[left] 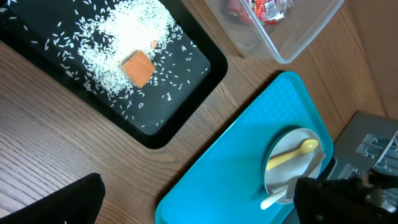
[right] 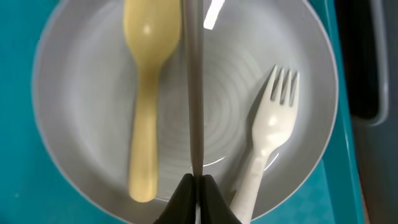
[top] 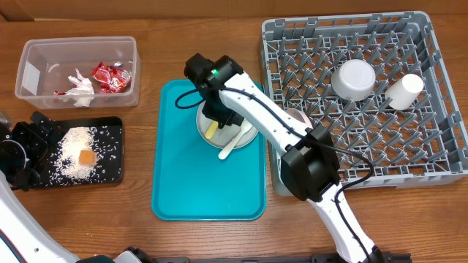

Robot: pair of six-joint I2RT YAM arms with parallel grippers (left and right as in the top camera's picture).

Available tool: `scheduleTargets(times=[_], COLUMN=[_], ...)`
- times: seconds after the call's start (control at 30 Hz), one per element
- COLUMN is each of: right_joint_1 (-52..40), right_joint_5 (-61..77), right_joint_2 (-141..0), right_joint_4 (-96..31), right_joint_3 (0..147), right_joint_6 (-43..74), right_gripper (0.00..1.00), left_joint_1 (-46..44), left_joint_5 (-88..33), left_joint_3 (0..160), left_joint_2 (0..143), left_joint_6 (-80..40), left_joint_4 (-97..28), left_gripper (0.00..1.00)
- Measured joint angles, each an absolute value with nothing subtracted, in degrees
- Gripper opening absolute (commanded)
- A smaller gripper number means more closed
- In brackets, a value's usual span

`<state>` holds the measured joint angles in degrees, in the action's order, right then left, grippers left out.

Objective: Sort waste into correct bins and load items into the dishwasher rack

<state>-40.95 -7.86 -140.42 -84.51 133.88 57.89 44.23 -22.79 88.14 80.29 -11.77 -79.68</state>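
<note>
On the teal tray (top: 175,183) lies a pale round plate (right: 93,93) carrying the yellow spoon (right: 146,93) and the pale fork (right: 267,130). My right gripper (right: 198,182) hangs right above it, shut on a thin grey utensil that looks like a knife. The gripper (top: 216,111) hides that utensil in the overhead view. The grey rack (top: 439,146) holds the white bowl (top: 355,79) and the cup (top: 404,90). My left gripper (left: 199,208) stands wide open over the left end of the black tray (left: 186,118).
The clear tub (top: 29,73) holds the red wrapper (top: 111,77) and the white napkin (top: 79,86). Rice (top: 73,146) and the orange cube (top: 87,157) lie in the black tray (top: 113,157). A pale round shape (top: 294,118) shows under my right arm at the rack's left edge.
</note>
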Motion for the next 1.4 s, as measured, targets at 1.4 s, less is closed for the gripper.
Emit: scheduleTargets(times=[1.4], right_joint_1=[-40.9], right_joint_5=[-10.5], right_joint_2=[-138.4], right_joint_4=[-86.3], right_joint_3=[133.2], right_joint_6=[50.6], right_gripper=[0.04], left_joint_1=[44.2], left_joint_5=[-22.8], left_joint_3=[88.1], left_joint_2=[80.3], left_joint_6=[-11.8], left_joint_4=[-79.7], left_gripper=[1.0])
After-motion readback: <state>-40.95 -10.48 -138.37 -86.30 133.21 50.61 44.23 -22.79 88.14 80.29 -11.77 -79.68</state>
